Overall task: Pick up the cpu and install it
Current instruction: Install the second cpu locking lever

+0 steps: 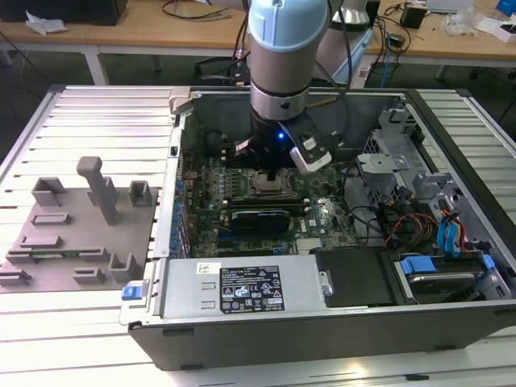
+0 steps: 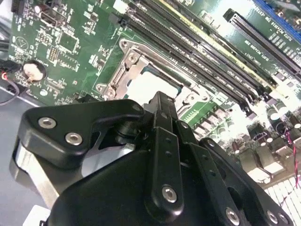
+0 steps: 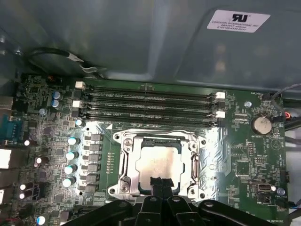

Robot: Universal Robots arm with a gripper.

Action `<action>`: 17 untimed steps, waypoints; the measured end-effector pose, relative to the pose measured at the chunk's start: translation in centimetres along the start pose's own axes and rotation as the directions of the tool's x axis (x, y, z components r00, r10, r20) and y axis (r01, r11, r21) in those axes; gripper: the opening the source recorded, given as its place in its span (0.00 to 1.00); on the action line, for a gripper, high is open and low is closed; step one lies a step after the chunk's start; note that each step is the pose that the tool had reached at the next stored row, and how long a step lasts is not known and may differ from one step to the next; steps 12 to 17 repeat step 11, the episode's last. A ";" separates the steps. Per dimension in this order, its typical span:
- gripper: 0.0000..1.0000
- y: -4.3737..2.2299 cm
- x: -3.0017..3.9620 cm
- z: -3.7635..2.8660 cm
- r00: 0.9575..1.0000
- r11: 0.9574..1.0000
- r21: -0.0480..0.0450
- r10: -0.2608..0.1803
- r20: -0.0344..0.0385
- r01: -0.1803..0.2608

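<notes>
- The arm is down inside the open computer case point(image 1: 451, 109) — in the exterior view its wrist hangs right over the middle of the motherboard point(image 1: 242, 222).
- There's the cpu point(image 3: 157, 161), silvery lid up, lying flat within the metal socket frame point(image 3: 126, 157) in the first wrist view. It looks level with the frame on all 4 sides, so I'd judge it seated rather than perched on an edge.
- The gripper point(image 3: 160, 182) sits just above the chip's near edge; its dark tips meet at 1 spot there. Fingers look drawn together and narrow, with nothing pinched between them that I can make out — though whether the tips touch the lid, I can't say.
- Same story in the second wrist view: the gripper point(image 2: 162, 101) ends at the pale chip point(image 2: 146, 87), linkage folded in close.
- Memory slots point(image 3: 150, 101) run alongside the socket, so the straight-down, tucked-in pose makes sense — it keeps the linkage off them.
- Off to the exterior view's left, the grey fixture blocks point(image 1: 76, 230) sit well apart on the slatted table point(image 1: 97, 113).
- The black graphics card point(image 1: 258, 218) lies just beside the socket, untouched.
</notes>
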State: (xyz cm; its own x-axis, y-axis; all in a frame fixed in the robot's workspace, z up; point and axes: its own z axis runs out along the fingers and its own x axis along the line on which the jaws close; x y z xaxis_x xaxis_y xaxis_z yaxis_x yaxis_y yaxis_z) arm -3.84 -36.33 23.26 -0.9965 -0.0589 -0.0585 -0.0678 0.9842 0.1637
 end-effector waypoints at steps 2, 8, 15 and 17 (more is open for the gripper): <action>0.11 0.00 0.00 -0.01 1.000 1.000 0.000 0.000 0.000 0.000; 0.11 0.00 0.00 -0.01 1.000 1.000 0.000 0.000 0.000 0.000; 0.11 0.00 0.00 -0.01 1.000 1.000 0.000 0.000 0.000 0.000; 0.11 0.00 0.00 -0.01 1.000 1.000 0.000 0.000 0.000 0.000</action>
